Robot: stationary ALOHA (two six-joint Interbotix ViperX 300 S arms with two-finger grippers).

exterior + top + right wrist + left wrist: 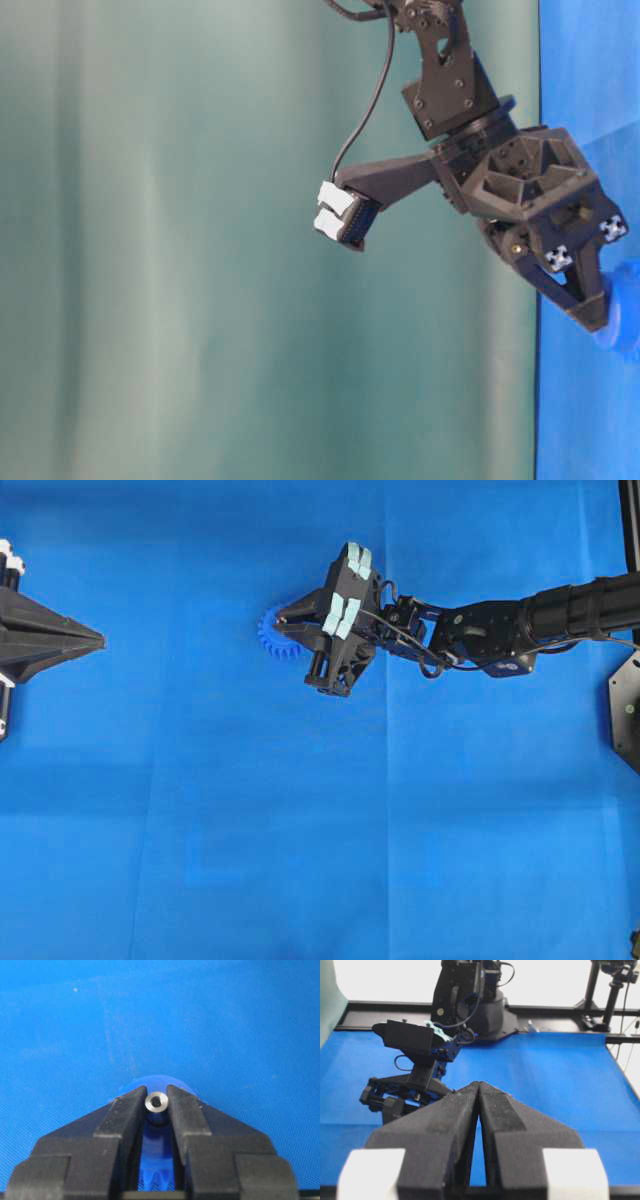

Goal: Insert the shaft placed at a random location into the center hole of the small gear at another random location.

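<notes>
Bright even light; soft shadows; left wrist backdrop overexposed; near fingers blurred.

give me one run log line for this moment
right gripper: shut on shaft | shaft: over small gear | insertion: cannot tell | left gripper: shut, empty, apart

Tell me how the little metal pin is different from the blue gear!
The shaft is silvery-grey metal; the small gear is bright blue with teeth. The shaft is far smaller than the small gear. The shaft is pinched in the right gripper; the small gear rests on the cloth, unheld. Both look round.
</notes>
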